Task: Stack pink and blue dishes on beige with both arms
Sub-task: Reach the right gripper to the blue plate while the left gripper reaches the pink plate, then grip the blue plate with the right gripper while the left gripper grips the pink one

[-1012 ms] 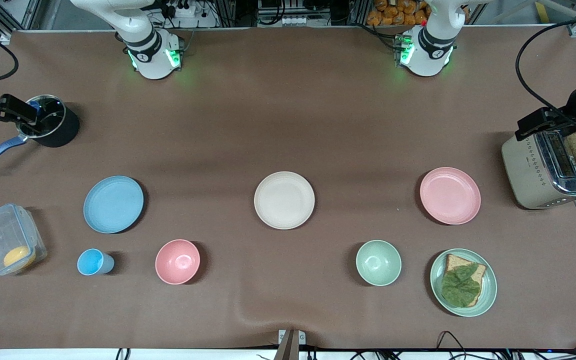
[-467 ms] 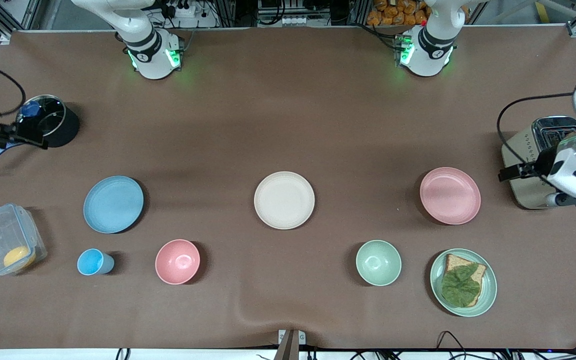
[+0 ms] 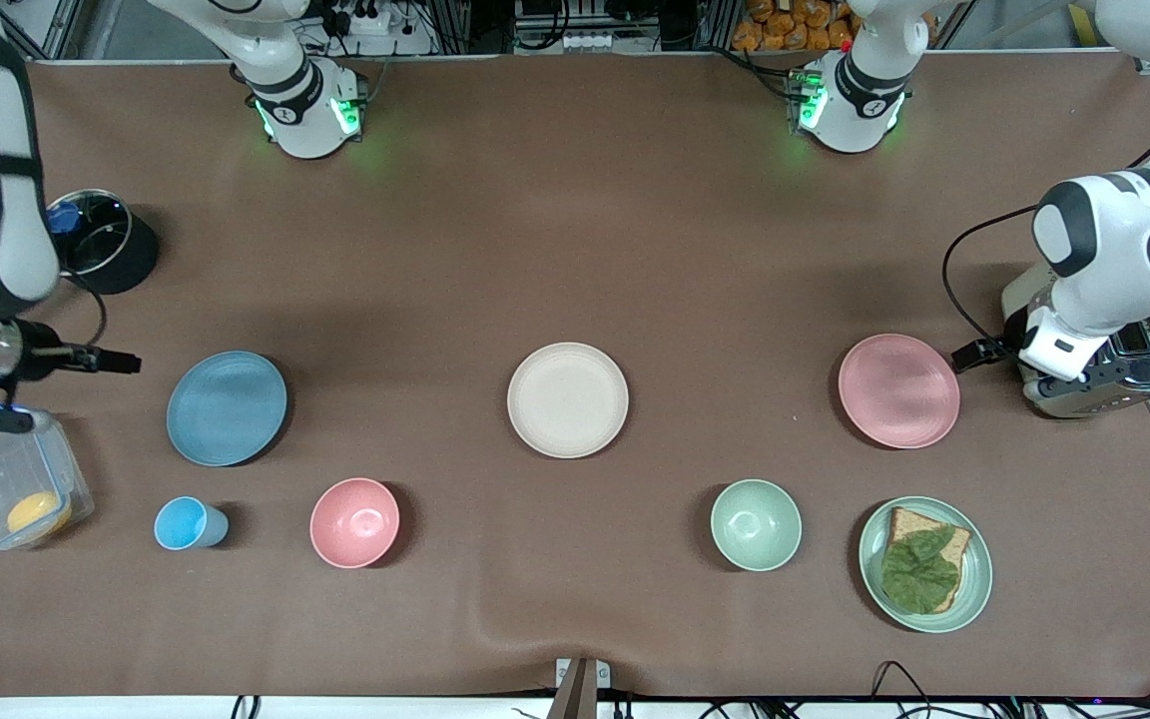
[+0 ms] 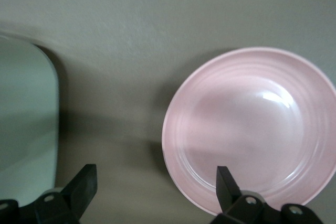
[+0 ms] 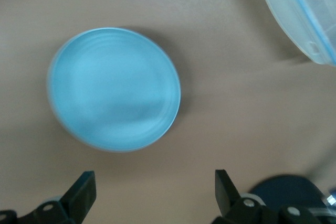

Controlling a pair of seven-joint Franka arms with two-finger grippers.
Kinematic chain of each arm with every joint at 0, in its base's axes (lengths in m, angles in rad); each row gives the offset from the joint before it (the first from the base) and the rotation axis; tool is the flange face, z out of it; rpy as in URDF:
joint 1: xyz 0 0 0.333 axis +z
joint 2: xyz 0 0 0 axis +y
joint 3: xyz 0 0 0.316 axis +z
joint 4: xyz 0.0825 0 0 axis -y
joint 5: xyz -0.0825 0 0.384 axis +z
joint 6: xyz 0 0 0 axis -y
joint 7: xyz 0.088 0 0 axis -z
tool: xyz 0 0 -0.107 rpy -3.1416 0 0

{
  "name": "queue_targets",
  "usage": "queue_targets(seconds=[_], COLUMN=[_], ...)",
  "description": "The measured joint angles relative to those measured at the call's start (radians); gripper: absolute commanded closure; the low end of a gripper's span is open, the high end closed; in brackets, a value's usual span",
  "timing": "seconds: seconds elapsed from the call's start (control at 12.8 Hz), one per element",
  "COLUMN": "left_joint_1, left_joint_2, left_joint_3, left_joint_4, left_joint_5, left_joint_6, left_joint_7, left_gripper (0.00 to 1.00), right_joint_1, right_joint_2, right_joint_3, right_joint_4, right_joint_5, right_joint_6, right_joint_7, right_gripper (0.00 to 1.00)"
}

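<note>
The beige plate [image 3: 567, 399] lies in the middle of the table. The pink plate [image 3: 898, 390] lies toward the left arm's end, next to the toaster. My left gripper [image 4: 156, 179] hangs open over the cloth at the pink plate's [image 4: 247, 129] edge, one finger over its rim, holding nothing. The blue plate [image 3: 226, 407] lies toward the right arm's end. My right gripper [image 5: 153, 182] hangs open and holds nothing, over bare cloth just off the blue plate [image 5: 115, 88]. In the front view both grippers are in sight at their arms' wrists.
A toaster [image 3: 1099, 359] stands at the left arm's end, under that arm. A black pot [image 3: 101, 250] and a clear lidded box [image 3: 11, 489] sit at the right arm's end. Nearer the camera are a blue cup [image 3: 186, 523], a pink bowl [image 3: 354, 522], a green bowl [image 3: 756, 524] and a green plate [image 3: 974, 589] with bread.
The left arm has swung from the toaster toward the pink plate. The right arm has swung from the pot toward the blue plate. No plate has moved.
</note>
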Motion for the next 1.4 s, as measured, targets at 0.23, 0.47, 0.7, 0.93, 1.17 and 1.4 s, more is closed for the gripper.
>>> queue_targets(seconds=[0.23,0.47,0.7,0.93,1.17,1.4], left_joint_1=[0.010,0.023,0.023,0.023,0.023,0.023], left_joint_2=[0.063,0.130,0.154,0.155,0.157,0.151], left_joint_3=[0.001,0.001,0.001,0.000,0.000,-0.003], left_joint_4=[-0.003,-0.002,-0.001,0.003,0.003,0.005], left_joint_5=[0.000,0.000,0.000,0.000,0.000,0.000], left_joint_6=[0.075,0.134,0.160,0.161,0.161,0.160], left_joint_7=[0.000,0.000,0.000,0.000,0.000,0.000], left_gripper=[0.00,0.03,0.38,0.82,1.00,1.00], right_joint_1=[-0.011,-0.011,-0.011,-0.011,-0.011,-0.012], right_joint_2=[0.130,0.193,0.226,0.248,0.256,0.254], right_joint_3=[0.000,0.000,0.001,0.001,0.001,0.001], right_joint_4=[0.003,0.004,0.004,0.000,-0.029,-0.037], right_joint_5=[0.001,0.002,0.020,0.028,0.032,0.076], right_joint_6=[0.131,0.169,0.178,0.201,0.247,0.254], right_joint_7=[0.000,0.000,0.000,0.000,0.000,0.000], right_gripper=[0.00,0.00,0.00,0.06,0.94,1.00])
